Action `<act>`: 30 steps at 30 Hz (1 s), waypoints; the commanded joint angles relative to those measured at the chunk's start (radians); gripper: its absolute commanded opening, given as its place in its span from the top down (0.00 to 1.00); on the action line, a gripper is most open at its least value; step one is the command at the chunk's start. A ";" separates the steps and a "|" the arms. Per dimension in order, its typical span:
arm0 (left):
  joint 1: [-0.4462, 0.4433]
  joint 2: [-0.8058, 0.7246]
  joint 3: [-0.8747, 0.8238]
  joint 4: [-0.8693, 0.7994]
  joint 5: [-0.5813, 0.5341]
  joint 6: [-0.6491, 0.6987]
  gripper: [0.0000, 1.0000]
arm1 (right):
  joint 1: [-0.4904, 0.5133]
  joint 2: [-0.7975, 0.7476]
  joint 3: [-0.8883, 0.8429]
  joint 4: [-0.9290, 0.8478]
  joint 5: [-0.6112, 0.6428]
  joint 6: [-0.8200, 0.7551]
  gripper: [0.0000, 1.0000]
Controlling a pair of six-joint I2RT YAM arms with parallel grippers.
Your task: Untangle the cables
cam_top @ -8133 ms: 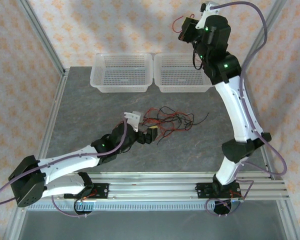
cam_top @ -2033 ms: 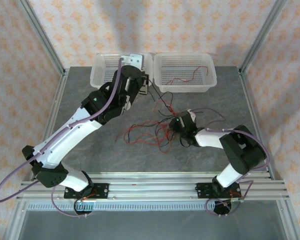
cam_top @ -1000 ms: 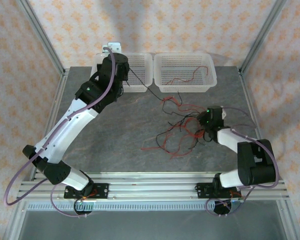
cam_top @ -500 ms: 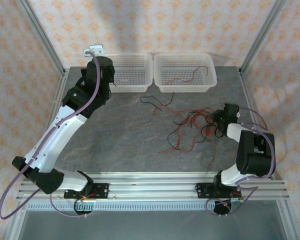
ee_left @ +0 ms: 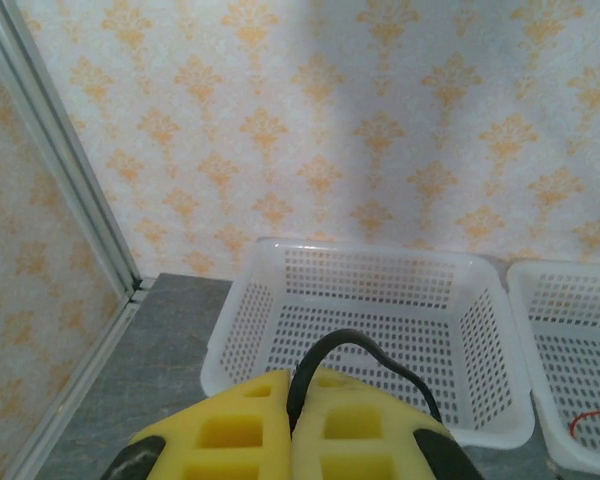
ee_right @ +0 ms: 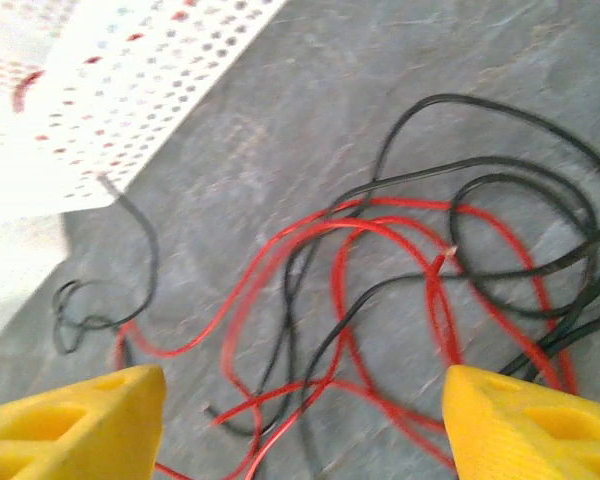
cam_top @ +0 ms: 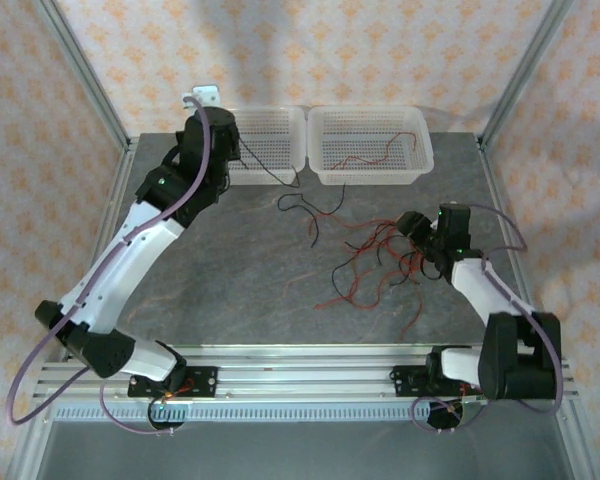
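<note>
Cables (cam_top: pixel 372 262) tangle on the surface (cam_top: pixel 230 270) at the right jaws, spread wide; the left jaws, pinching a black one (ee_left: pixel 345 336), should lift its tail clear over the basket (ee_left: pixel 365 248) before parting.

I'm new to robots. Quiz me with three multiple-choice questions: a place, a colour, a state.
1. Where does the lone red cable lie? A) right basket B) left basket C) floor
2. What colour is the left hand's catch? A) red B) black C) white
3. How is the right hand? A) shut on a cable B) open C) shut, empty
Answers: 1A, it lies on that basket's mesh; 2B, a black cable loops out between shut fingers; 3B, it gapes wide over the tangle.
</note>
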 commanded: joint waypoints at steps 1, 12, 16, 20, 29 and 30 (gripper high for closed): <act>0.005 0.063 0.079 0.081 0.009 0.059 1.00 | 0.014 -0.103 0.012 -0.122 -0.026 -0.031 0.21; 0.013 0.273 0.239 0.357 -0.006 0.256 1.00 | 0.025 -0.310 0.034 -0.248 -0.121 -0.016 0.14; 0.038 0.352 0.293 0.416 -0.017 0.305 1.00 | 0.028 -0.340 0.013 -0.246 -0.133 0.001 0.14; 0.080 0.444 0.328 0.457 -0.016 0.326 1.00 | 0.030 -0.353 -0.014 -0.247 -0.128 -0.001 0.15; 0.171 0.728 0.513 0.437 0.029 0.289 1.00 | 0.030 -0.381 -0.068 -0.263 -0.108 0.006 0.16; 0.177 0.749 0.518 0.436 0.036 0.281 1.00 | 0.029 -0.384 -0.072 -0.266 -0.104 0.007 0.16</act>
